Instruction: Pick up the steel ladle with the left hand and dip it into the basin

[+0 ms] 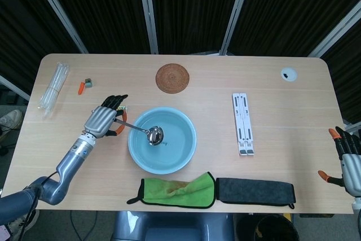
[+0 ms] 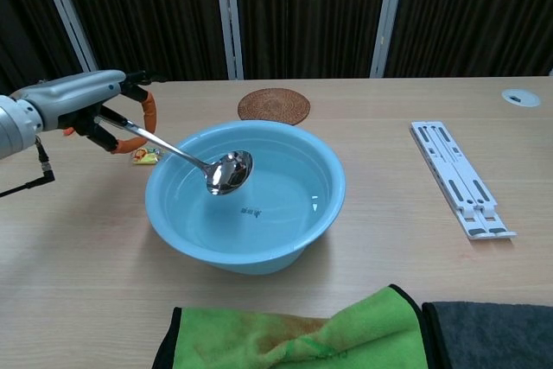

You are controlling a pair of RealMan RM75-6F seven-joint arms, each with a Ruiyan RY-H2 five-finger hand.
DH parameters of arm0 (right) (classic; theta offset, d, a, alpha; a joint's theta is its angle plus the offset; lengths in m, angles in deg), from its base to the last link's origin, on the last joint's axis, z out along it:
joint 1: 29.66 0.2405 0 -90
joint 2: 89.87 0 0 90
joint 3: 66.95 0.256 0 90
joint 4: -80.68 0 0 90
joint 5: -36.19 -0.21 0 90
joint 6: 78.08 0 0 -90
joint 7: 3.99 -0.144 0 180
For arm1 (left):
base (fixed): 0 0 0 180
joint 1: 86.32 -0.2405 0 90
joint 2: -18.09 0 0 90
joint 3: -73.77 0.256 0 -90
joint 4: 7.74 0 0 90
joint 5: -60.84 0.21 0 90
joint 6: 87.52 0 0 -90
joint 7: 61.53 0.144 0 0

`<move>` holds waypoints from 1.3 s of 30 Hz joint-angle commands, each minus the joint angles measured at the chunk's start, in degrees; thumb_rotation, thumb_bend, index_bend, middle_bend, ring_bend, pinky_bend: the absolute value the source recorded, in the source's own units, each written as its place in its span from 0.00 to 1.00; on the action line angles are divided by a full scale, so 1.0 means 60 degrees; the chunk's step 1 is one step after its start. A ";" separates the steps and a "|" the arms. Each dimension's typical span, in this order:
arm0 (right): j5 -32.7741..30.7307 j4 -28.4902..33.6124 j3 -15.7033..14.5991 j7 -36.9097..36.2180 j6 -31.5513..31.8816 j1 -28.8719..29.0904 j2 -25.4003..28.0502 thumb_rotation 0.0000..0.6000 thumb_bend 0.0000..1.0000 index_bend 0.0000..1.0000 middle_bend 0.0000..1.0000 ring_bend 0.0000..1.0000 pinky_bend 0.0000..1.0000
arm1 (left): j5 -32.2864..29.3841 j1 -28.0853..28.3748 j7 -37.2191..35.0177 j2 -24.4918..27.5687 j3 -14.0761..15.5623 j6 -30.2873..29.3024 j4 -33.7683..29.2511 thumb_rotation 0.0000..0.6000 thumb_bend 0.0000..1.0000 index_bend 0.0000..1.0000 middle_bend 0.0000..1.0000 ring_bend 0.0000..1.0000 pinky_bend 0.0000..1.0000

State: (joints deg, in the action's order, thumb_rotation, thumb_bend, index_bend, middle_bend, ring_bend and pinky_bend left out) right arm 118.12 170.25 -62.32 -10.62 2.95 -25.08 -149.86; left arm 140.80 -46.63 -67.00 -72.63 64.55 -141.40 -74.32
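My left hand [image 1: 105, 121] [image 2: 99, 108] grips the handle of the steel ladle [image 1: 148, 133] [image 2: 207, 166] just left of the light blue basin [image 1: 187, 152] [image 2: 333, 200]. The ladle slants down to the right, and its bowl hangs over the inside of the basin, above the water. In the chest view the bowl looks clear of the water surface. My right hand [image 1: 348, 162] sits at the table's right edge, far from the basin, fingers spread and empty; only the head view shows it.
A green cloth [image 1: 176, 191] [image 2: 285, 334] and a dark cloth [image 1: 255, 190] lie in front of the basin. A white folding stand [image 1: 243, 123] [image 2: 460, 179] lies to its right, a woven coaster [image 1: 172, 78] [image 2: 274, 105] behind it. A small colourful packet [image 2: 145, 156] and plastic tubes [image 1: 52, 89] lie left.
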 commanded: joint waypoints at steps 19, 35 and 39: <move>0.0182 -0.0226 -0.0001 -0.0972 0.0068 -0.0049 0.0261 1.00 0.00 0.00 0.00 0.00 0.00 | -0.0337 0.1205 0.1369 -0.1268 -0.0385 0.0360 0.0596 1.00 0.41 0.56 0.00 0.00 0.00; 0.0413 -0.0254 -0.0042 -0.1259 0.0366 -0.0168 0.0345 1.00 0.00 0.00 0.00 0.00 0.00 | -0.0614 0.1314 0.2566 -0.1331 -0.0055 0.0505 0.0103 1.00 0.41 0.56 0.00 0.00 0.00; 0.0352 -0.0295 -0.0001 -0.1293 0.0377 -0.0170 0.0335 1.00 0.00 0.00 0.00 0.00 0.00 | -0.0596 0.1268 0.2610 -0.1108 0.0028 0.0482 -0.0323 1.00 0.41 0.57 0.00 0.00 0.00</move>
State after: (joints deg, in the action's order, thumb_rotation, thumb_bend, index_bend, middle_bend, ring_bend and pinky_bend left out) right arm 120.30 168.52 -62.38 -18.35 5.17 -26.09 -147.85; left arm 137.20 -38.88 -51.53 -79.93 64.48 -138.46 -75.28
